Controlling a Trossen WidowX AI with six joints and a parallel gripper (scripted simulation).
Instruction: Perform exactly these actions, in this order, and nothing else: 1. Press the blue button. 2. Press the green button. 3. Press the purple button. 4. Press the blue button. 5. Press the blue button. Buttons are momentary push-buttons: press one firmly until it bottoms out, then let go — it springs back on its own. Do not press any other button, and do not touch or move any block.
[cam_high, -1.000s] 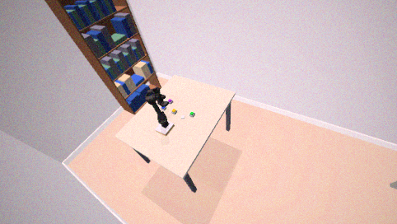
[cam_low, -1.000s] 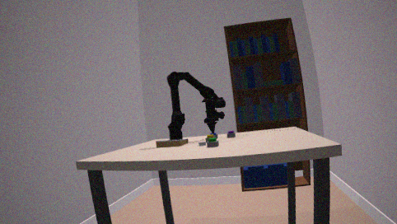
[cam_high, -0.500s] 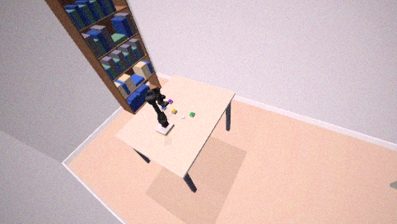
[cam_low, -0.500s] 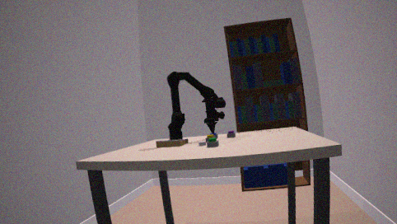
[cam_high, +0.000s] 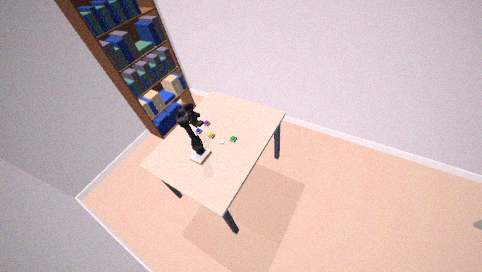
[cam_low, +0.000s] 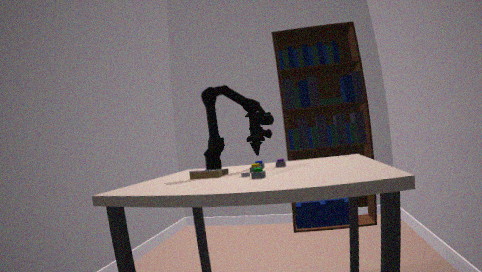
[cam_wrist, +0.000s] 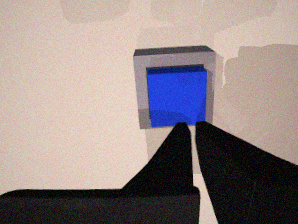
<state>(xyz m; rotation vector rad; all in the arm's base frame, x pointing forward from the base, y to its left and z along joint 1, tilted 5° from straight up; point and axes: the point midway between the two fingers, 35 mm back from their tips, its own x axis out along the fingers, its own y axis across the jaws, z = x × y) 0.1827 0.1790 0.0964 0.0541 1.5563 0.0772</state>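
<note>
The blue button (cam_high: 198, 131) (cam_low: 259, 162) (cam_wrist: 175, 95) has a square cap in a grey housing, and the cap looks raised. My gripper (cam_high: 201, 124) (cam_low: 257, 153) (cam_wrist: 190, 131) is shut and empty. It points down and hangs a little above the blue button, with its tips over the cap's near edge in the wrist view. The green button (cam_high: 233, 138) (cam_low: 257, 169) stands on the side away from the bookshelf. The purple button (cam_high: 206, 123) (cam_low: 280, 163) stands beyond the blue one. Green and purple are outside the wrist view.
A yellow button (cam_high: 211, 135) (cam_low: 255, 165) stands between the blue and green buttons. A small white block (cam_high: 222, 143) (cam_low: 245, 175) lies near the yellow and green buttons. The arm's base (cam_high: 200, 157) (cam_low: 209, 174) sits on the table (cam_high: 220, 185) (cam_low: 150, 192). A bookshelf (cam_low: 325, 110) stands behind.
</note>
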